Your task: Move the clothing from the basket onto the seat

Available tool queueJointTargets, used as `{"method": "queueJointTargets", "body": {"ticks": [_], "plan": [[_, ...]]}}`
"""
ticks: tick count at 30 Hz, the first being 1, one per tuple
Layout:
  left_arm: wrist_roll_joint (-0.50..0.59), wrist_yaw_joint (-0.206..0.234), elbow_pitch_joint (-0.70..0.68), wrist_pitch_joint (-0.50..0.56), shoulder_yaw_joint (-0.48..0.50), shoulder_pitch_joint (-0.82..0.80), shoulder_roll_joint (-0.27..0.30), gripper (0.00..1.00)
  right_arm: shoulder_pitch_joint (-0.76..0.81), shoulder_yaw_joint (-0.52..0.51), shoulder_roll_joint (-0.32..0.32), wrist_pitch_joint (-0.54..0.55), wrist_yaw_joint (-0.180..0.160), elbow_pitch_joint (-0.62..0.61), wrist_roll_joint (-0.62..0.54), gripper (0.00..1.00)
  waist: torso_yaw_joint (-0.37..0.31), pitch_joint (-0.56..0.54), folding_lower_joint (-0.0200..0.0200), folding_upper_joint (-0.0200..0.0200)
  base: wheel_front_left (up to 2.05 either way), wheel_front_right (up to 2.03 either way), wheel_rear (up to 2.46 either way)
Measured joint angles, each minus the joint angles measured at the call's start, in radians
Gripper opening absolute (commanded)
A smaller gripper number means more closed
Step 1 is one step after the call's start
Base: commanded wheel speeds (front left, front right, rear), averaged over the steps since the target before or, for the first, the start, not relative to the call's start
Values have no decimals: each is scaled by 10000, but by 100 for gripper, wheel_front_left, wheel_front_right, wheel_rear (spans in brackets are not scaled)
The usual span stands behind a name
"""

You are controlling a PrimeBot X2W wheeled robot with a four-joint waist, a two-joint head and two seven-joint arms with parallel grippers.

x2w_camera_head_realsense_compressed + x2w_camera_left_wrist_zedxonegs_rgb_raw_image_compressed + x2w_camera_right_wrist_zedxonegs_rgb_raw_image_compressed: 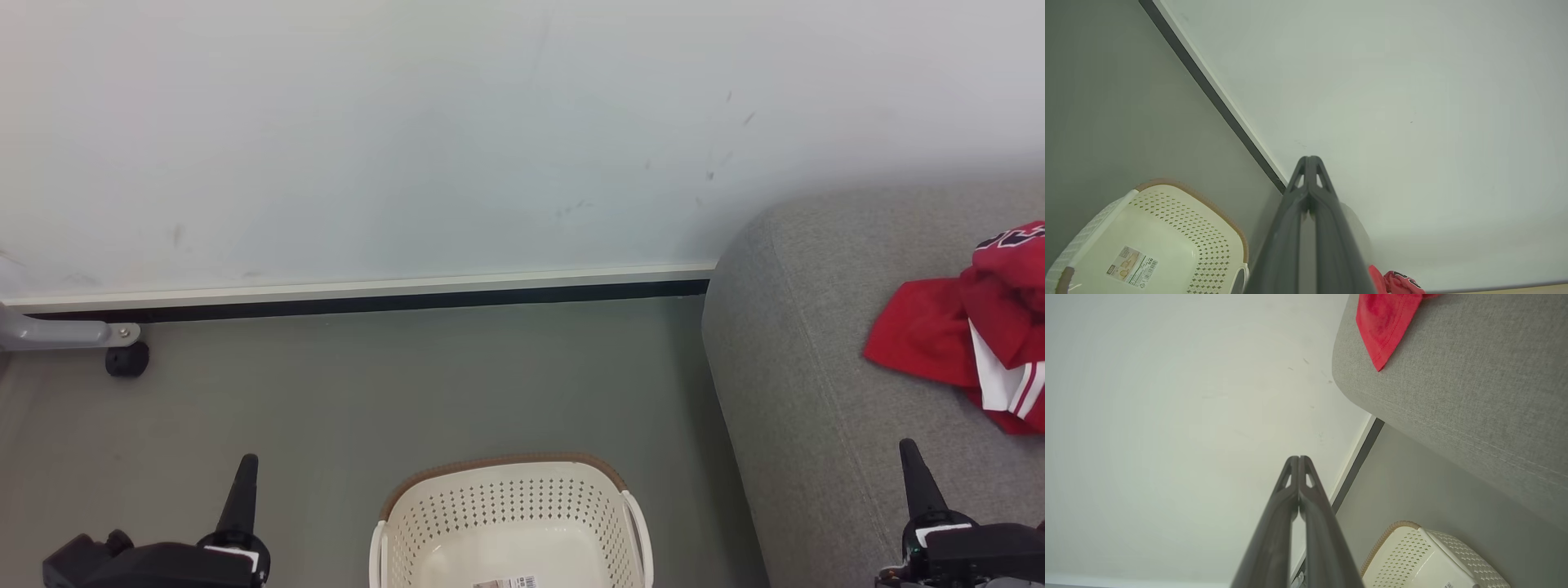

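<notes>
The clothing [922, 335] is lying on the seat [800, 392], right of the empty basket [506, 502], nearer the right gripper [908, 449] than the left gripper [247, 464], both sitting closed and holding nothing.

- The left gripper [246, 469] is seen at 7 o'clock of the head view, fingers pressed together and pointed toward 12.
- The right gripper [910, 453] is held at 4 o'clock, fingers likewise closed, tilted slightly toward 11.

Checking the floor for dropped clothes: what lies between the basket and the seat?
Only bare grey floor separates the basket from the seat, seen in the head view.
</notes>
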Motion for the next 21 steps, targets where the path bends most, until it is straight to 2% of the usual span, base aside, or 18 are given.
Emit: {"method": "queueJointTargets", "body": {"ticks": [21], "plan": [[-2102, -518, 92, 706, 779, -136, -454, 0, -182, -780, 508, 692, 476, 372, 2190, 0, -74, 31, 0, 0, 0, 0, 0]]}}
